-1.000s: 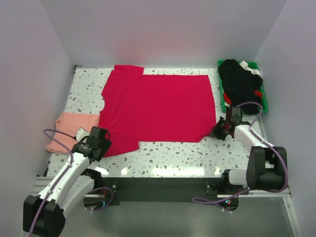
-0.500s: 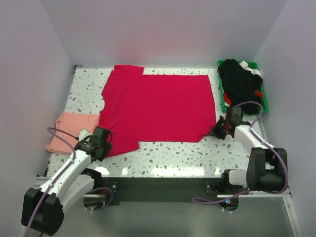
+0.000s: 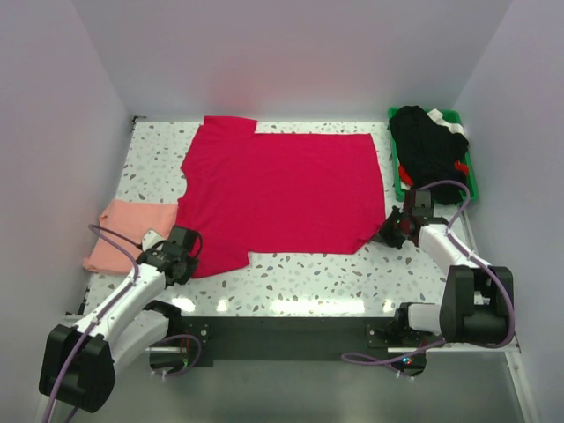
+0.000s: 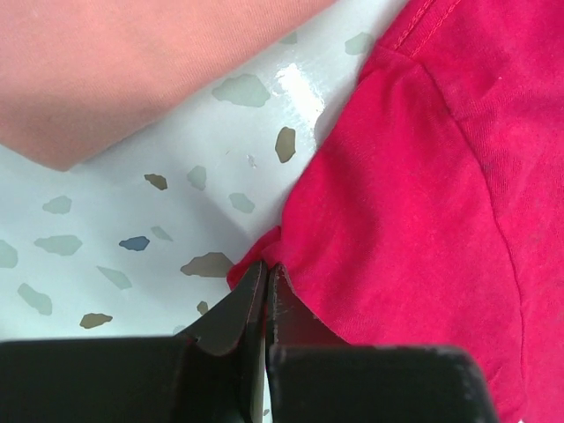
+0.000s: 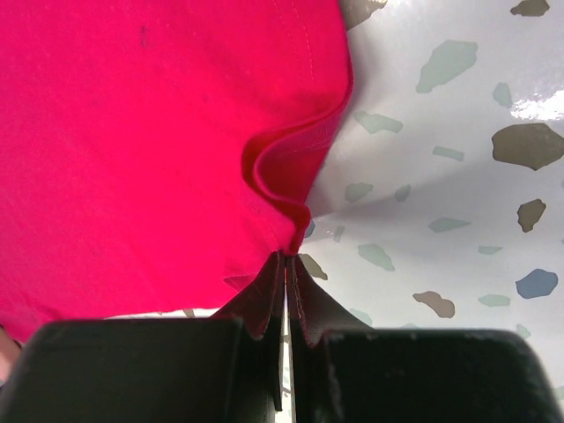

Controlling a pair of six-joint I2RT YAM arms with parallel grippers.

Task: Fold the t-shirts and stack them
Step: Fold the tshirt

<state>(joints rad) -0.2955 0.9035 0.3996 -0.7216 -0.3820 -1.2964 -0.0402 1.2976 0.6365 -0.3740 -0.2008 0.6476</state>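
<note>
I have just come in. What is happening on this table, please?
The robot is handling a red shirt that lies spread flat on the table. The left gripper is shut on its near left corner, and the right gripper is shut on its near right corner. No fold is made yet. A pink shirt lies at the left, beside the red one. A green bin at the far right holds dark clothes.

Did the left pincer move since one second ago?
Yes. The left pincer shifted slightly right, away from the pink t-shirt toward the red t-shirt, and shut on its sleeve edge.
</note>
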